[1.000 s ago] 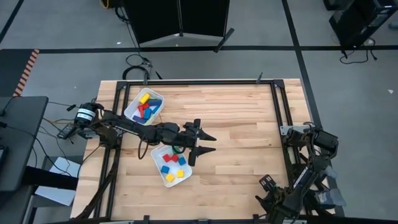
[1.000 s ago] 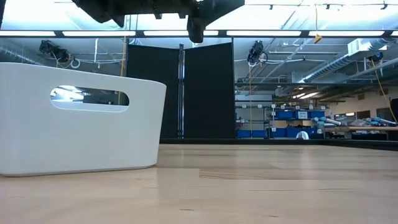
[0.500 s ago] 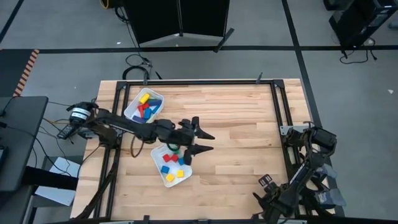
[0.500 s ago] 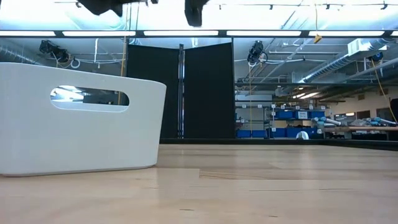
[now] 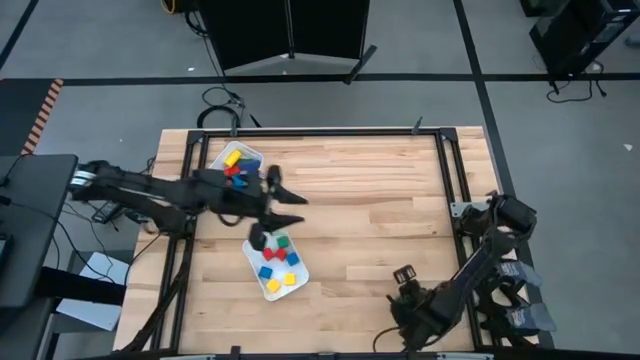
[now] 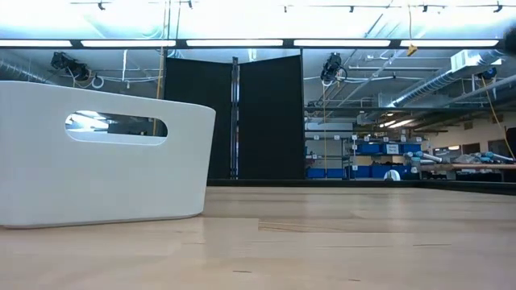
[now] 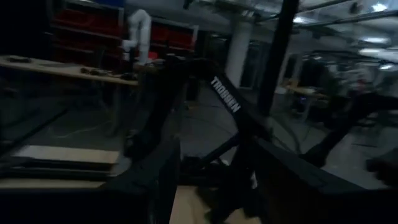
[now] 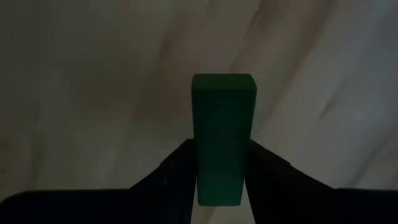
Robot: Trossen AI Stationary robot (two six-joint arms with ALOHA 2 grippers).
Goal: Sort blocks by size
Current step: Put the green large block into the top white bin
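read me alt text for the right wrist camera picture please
A green bar block stands clamped between the right gripper's two dark jaws, filling the middle of the view. Behind it is only blurred, pale wood-grain surface; nothing else shows.

Near tray blocks (image 5: 277, 266): small cubes in yellow, blue, red and green; lying loose inside the white tray at the table's front-left
Far tray blocks (image 5: 234, 167): longer bars in yellow, red and blue; heaped in the white tray at the table's back-left; partly hidden
Green bar (image 8: 223, 137): long rectangular; clamped between two dark fingers; end-on over the wood
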